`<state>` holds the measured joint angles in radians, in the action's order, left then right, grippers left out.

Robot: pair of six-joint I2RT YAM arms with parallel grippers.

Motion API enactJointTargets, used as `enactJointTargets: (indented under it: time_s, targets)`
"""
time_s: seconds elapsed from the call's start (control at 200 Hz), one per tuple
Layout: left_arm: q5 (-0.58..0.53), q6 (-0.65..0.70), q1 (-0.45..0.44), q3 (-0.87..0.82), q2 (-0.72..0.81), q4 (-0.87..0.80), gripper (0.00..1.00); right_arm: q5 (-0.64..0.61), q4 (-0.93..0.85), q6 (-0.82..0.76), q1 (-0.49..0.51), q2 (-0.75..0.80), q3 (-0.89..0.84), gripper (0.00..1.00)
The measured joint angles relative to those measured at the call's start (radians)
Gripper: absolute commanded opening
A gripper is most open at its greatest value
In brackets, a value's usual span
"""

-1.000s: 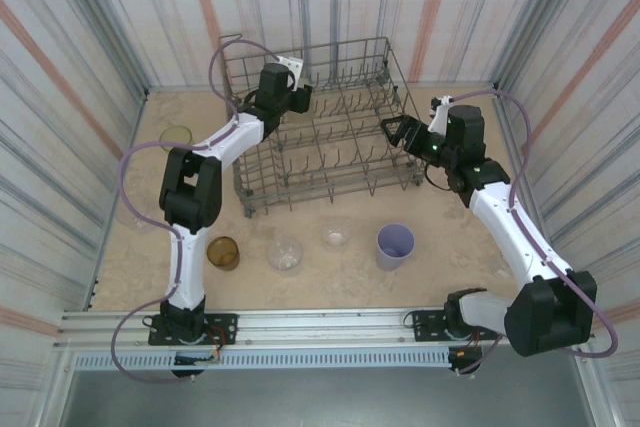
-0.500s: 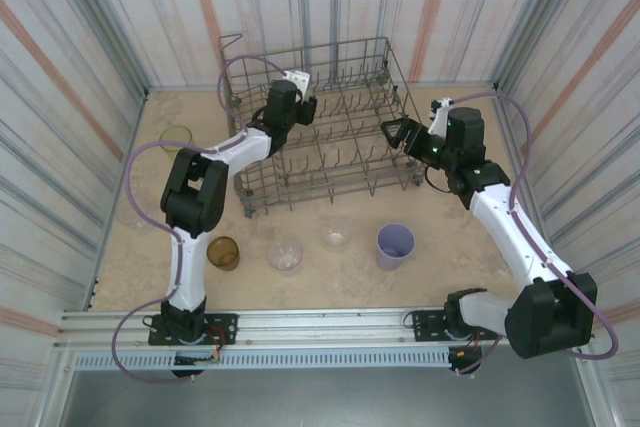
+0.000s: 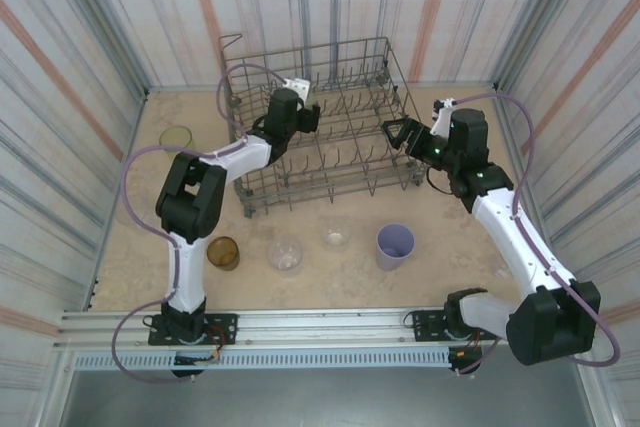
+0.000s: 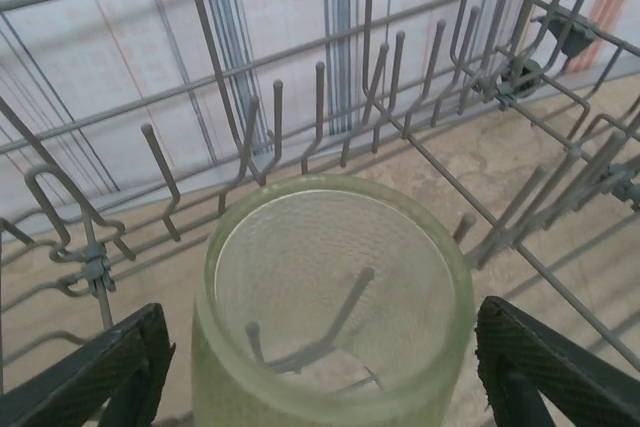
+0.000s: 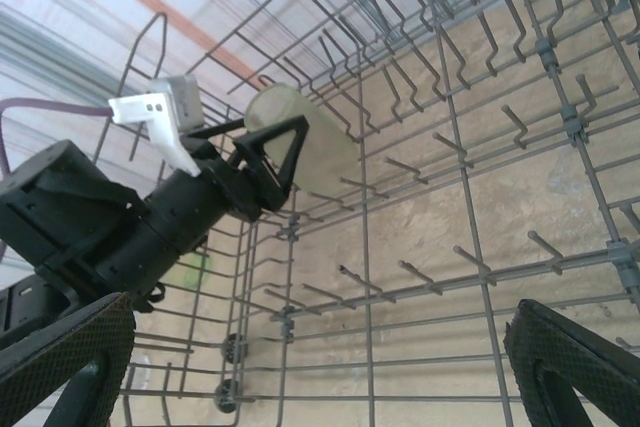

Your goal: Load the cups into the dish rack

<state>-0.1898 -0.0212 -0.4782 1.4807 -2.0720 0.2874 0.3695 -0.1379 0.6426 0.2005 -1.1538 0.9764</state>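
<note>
A pale yellow-green cup [image 4: 335,287] leans tilted among the dish rack [image 3: 380,57] tines, its long axis slanting. One round end faces the left wrist camera, and a tine shows blurred through it. The left tool [image 4: 324,372] stands spread, its fingers flanking the cup. The right tool [image 3: 395,130] gapes wide and empty at the rack's right side.

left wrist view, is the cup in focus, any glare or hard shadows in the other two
left wrist: cup sharp, a tine visible through its base; right wrist: dish rack wires crisp, wall behind bright; top external: even light, soft shadows on the table
</note>
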Motion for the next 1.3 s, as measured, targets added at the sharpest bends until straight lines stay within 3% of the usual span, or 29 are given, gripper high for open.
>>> enactJointTargets:
  time_s: [0.496, 0.847, 1.297]
  targets:
    - [-0.021, -0.056, -0.001, -0.019, 0.233, -0.121, 0.99, -0.003, -0.073, 0.0, 0.006, 0.048, 0.0, 0.99]
    - [-0.021, -0.12, -0.022, -0.019, 0.381, -0.326, 0.99, -0.007, -0.155, 0.0, 0.037, 0.089, 0.002, 0.99]
    - [0.01, -0.215, -0.051, -0.129, 0.616, -0.486, 0.99, -0.115, -0.283, -0.026, 0.144, 0.135, 0.005, 0.99]
